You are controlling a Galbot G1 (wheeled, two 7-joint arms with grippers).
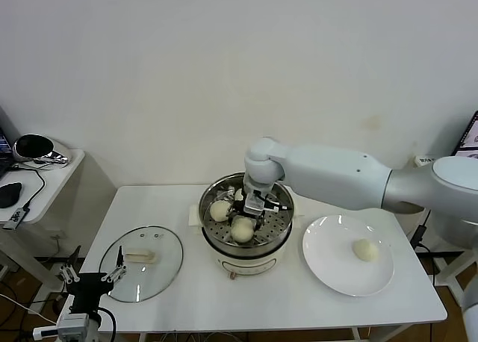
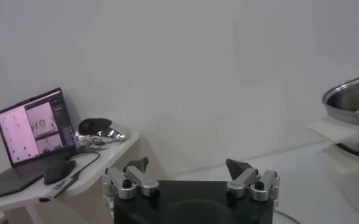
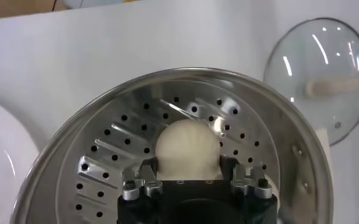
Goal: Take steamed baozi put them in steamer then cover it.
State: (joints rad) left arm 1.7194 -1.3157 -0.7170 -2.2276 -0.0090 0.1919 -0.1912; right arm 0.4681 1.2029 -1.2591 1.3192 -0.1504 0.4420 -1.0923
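My right gripper (image 3: 188,175) fingers sit spread around one baozi (image 3: 187,149) in the steamer (image 1: 280,224), two more beside, one on the plate (image 1: 328,267).

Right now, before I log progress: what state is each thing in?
Steamer: uncovered, three baozi showing inside.
Cover: off, flat on the table.
Front baozi: on the tray, between the right hand's fingers.
Back two baozi: on the tray.
Last baozi: on the plate.
Right hand: open, inside the steamer.
Left hand: open, empty, by the table's edge.
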